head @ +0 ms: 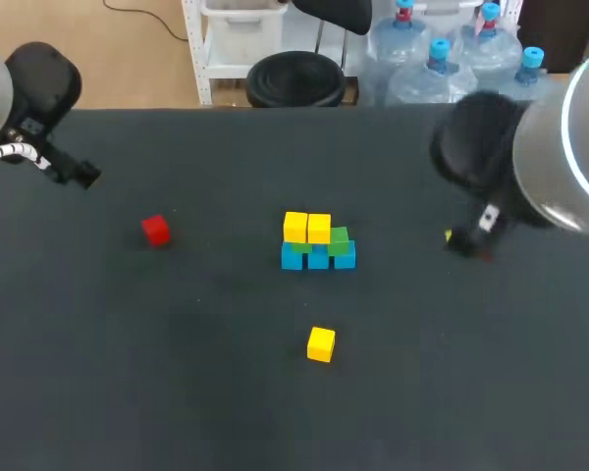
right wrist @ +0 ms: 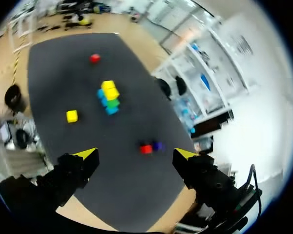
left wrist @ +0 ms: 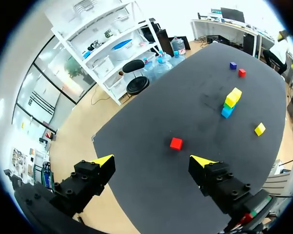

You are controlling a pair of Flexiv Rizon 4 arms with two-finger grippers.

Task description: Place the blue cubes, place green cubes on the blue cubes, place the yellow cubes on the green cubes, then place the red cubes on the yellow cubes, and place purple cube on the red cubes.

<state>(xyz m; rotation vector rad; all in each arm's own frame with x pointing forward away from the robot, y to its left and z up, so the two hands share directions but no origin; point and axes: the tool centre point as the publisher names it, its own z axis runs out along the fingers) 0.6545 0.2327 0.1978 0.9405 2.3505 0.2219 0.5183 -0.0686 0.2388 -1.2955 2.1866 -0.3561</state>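
Jaws spread on both arms, stack part-built

Left jaws: spread wide, holding nothing; lone red cube ahead of them on the surface.
Right jaws: spread, empty; second red cube and purple cube side by side ahead.
Mid-surface: row of blue cubes, green cubes on them, two yellow cubes on top.
Loose yellow cube lies apart from the stack.

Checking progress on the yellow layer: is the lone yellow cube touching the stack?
Apart. The head view shows bare table between the lone yellow cube and the stack, plainly separating them.
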